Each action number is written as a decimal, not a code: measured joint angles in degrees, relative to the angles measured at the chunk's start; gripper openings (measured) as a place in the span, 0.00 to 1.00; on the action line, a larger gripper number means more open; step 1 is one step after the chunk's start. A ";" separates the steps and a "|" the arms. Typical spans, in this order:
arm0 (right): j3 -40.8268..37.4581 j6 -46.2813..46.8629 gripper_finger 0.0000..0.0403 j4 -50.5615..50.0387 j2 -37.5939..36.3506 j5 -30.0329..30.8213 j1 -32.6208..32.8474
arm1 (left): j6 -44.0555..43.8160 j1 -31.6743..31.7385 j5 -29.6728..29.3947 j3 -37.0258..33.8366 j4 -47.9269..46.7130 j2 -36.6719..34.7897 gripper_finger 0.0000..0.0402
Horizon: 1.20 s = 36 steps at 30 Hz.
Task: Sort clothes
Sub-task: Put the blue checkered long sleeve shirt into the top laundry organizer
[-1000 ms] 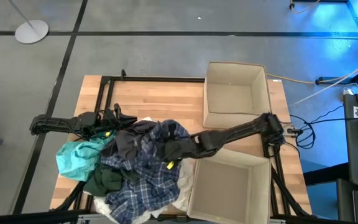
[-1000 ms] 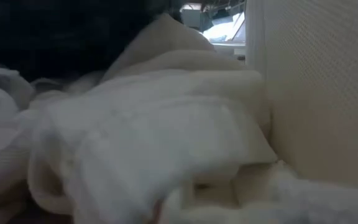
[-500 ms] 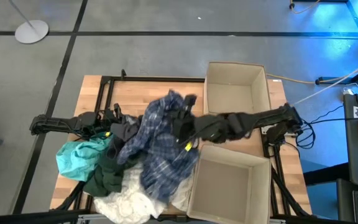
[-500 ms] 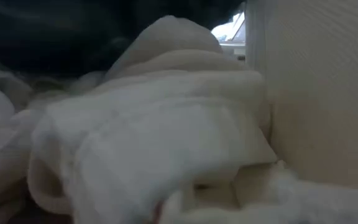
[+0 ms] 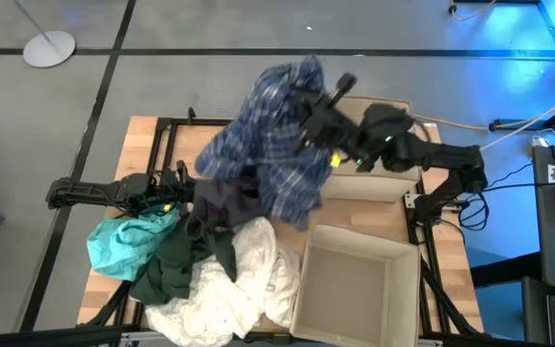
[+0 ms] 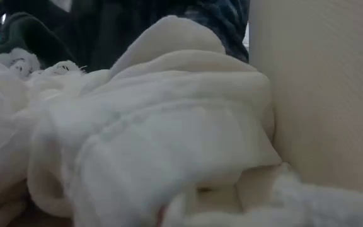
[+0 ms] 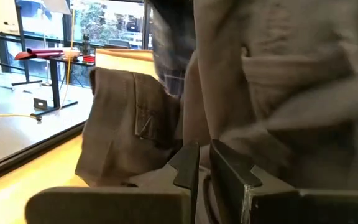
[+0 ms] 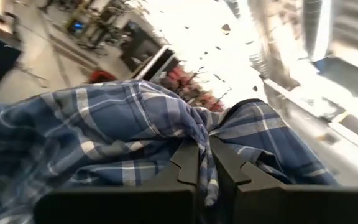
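Note:
My right gripper [image 5: 324,108] is high above the table's far middle, shut on the blue-and-white plaid shirt [image 5: 270,145], which hangs below it. My left gripper [image 5: 183,187] is low at the left of the pile, shut at the dark grey garment [image 5: 222,204]. The teal garment [image 5: 123,241], the dark green one [image 5: 173,272] and the white ones [image 5: 234,289] lie heaped on the table's near left. The white ones fill the low view [image 6: 156,126]. My right gripper pinches a bunched fold of the plaid shirt [image 8: 199,138] between its two fingers. The shirt hangs slack below the fingers, lifted off the pile, its lower end [image 5: 292,207] over the dark grey garment. My left gripper's shut fingers [image 7: 190,167] are in the dark grey garment's cloth [image 7: 166,177], coming level from the table's left. Which part they have is hidden. The garment is drawn up off the table.
Two tan cardboard boxes stand open on the table's right: one at the far side [image 5: 398,183], partly under my right arm, one at the near side [image 5: 359,289], whose wall shows in the low view [image 6: 320,94]. Bare wood [image 5: 167,145] shows at the far left.
My right gripper has risen and gone toward the table's far edge with the plaid shirt. The shirt has been pulled off the pile and now hangs in the air. The white and dark grey garments beneath it have come into view.

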 joint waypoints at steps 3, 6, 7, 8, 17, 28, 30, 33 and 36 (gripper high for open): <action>0.00 -3.68 0.04 1.46 -1.56 -0.72 -2.41 | -1.02 0.00 0.00 0.00 0.00 0.00 0.07; 0.00 -6.52 0.04 2.73 -2.89 -1.11 -4.79 | -1.37 0.00 0.00 0.00 0.00 0.00 0.07; 0.00 -7.58 0.04 3.22 -3.33 -1.42 -5.51 | -1.44 0.00 0.00 0.00 0.00 0.00 0.07; 0.02 -8.63 0.04 3.82 -3.79 -1.85 -6.23 | -1.49 0.00 0.00 0.00 0.00 0.00 0.07; 8.81 -18.55 0.04 3.65 -4.78 -4.49 -14.90 | -1.67 0.00 -0.02 0.00 0.11 0.00 0.07; 17.84 -25.21 0.04 -0.57 -4.82 -4.59 -26.93 | -2.56 0.00 -0.04 0.00 0.15 0.00 0.07; 18.03 -23.62 0.04 -6.24 -4.91 -2.41 -28.61 | -3.01 0.00 -0.06 0.00 0.17 0.00 0.07; 17.92 -16.33 0.04 -17.94 -4.66 -0.32 -31.89 | -3.27 0.00 -0.07 0.00 0.17 0.00 0.07; 17.43 -4.34 0.04 -29.65 -4.52 -0.32 -34.97 | -4.23 0.00 -0.09 0.00 0.17 0.00 0.07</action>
